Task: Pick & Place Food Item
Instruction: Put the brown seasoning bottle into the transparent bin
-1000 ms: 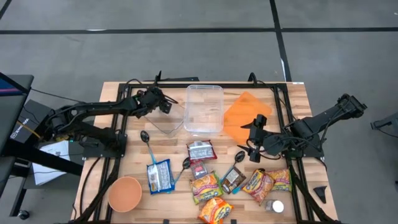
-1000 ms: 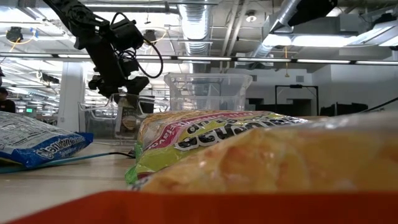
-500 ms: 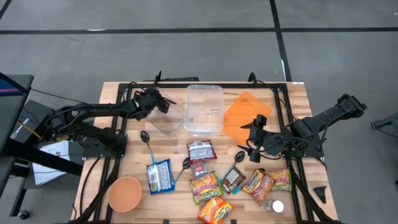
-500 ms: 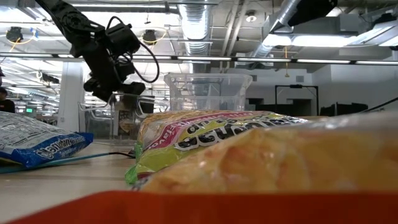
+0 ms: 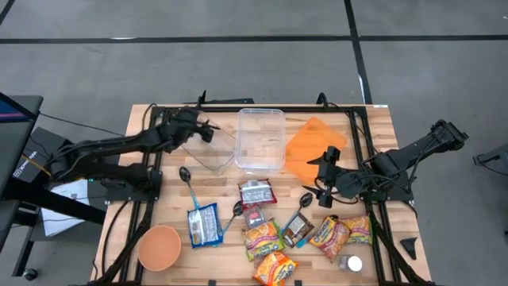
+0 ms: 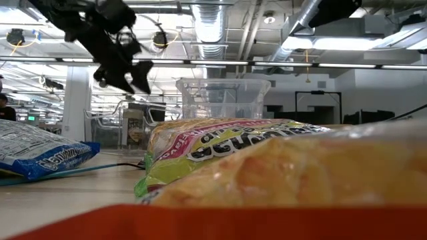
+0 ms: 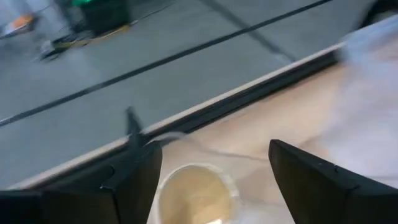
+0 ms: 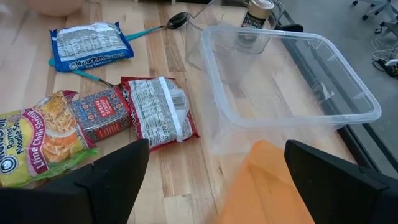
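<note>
High view: your left gripper (image 5: 204, 129) hovers, fingers apart and empty, beside the small clear container (image 5: 213, 151) at the table's far left.
Jar (image 8: 255, 12): stands inside that container, under the claw.
Right gripper (image 5: 326, 175): waits near the orange lid (image 5: 311, 143), fingers spread.
Risk: you could tip the jar or nudge the container wall on descent.
Hidden: jar label unreadable; big tub (image 5: 260, 138) walls blur edges.
</note>
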